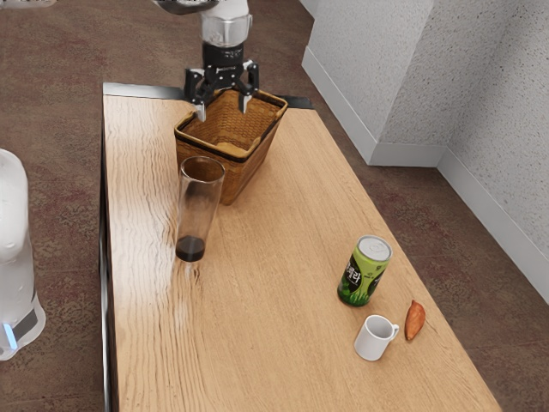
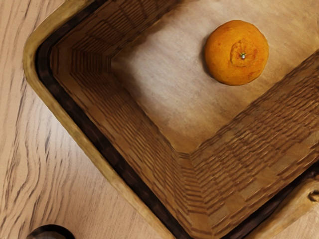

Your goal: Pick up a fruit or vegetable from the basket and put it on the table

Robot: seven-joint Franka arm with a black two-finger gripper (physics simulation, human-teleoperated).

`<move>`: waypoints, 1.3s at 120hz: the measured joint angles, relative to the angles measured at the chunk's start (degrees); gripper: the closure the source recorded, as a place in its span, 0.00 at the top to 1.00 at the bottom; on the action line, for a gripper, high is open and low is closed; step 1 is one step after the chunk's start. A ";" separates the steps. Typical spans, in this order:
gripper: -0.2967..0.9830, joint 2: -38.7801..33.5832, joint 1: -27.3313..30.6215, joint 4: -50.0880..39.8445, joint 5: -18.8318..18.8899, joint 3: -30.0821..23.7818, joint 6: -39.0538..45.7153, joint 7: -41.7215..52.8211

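Mug (image 1: pixel 372 340) set well apart, the claw (image 1: pixel 223 108) is held wide above the basket (image 1: pixel 243 172), presumably so the orange (image 2: pixel 229 55) can be straddled.

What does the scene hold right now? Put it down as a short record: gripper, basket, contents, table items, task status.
gripper: open, over the basket, fingertips apart
basket: upright on the table
contents: one orange, on the bottom
table items: tall glass, green can, white mug, small orange-brown vegetable
task status: orange not yet lifted out
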 joint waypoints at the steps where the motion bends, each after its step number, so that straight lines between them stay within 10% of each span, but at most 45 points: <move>1: 0.77 0.02 0.07 -0.09 0.04 0.01 0.34 -0.42; 55: 0.77 4.99 11.52 0.07 -1.47 0.01 8.53 -14.68; 156: 0.77 11.80 14.28 -2.02 -8.45 -0.18 10.56 -14.76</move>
